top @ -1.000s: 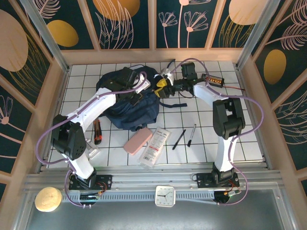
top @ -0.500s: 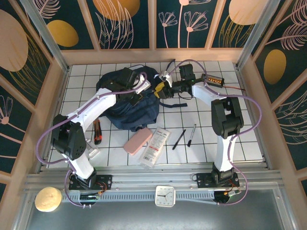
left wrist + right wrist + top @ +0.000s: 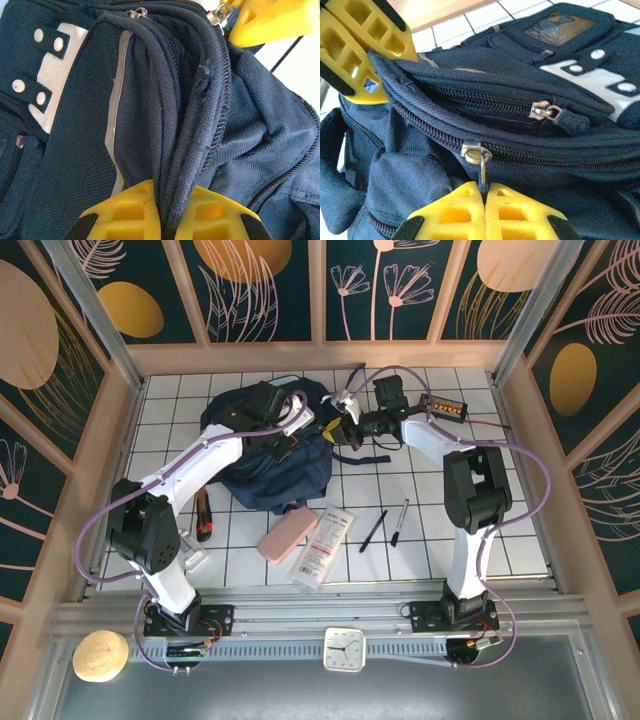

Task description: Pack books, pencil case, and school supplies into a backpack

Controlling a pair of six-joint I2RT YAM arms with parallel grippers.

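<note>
The navy backpack (image 3: 268, 462) lies at the back left of the tiled table. My left gripper (image 3: 300, 435) is shut on a bunched fold of the backpack's zipper edge (image 3: 172, 165), with fabric pinched between the yellow fingers (image 3: 125, 212). My right gripper (image 3: 334, 430) is shut on the metal zipper pull (image 3: 482, 172) of the backpack's lower zipper. The pink pencil case (image 3: 288, 536) and the white booklet (image 3: 323, 545) lie in front of the backpack. Two dark pens (image 3: 373, 530) (image 3: 398, 522) lie to their right. The navy book is out of view.
A black box with orange lights (image 3: 445, 407) and its cable sit at the back right. A dark stick-like item with a red end (image 3: 204, 517) lies left of the backpack. Wooden walls enclose the table, and a small clock (image 3: 343, 649) rests on the front rail.
My right gripper has shifted slightly left and nearer along the backpack's top with the zipper pull in it. The left arm has held still.
</note>
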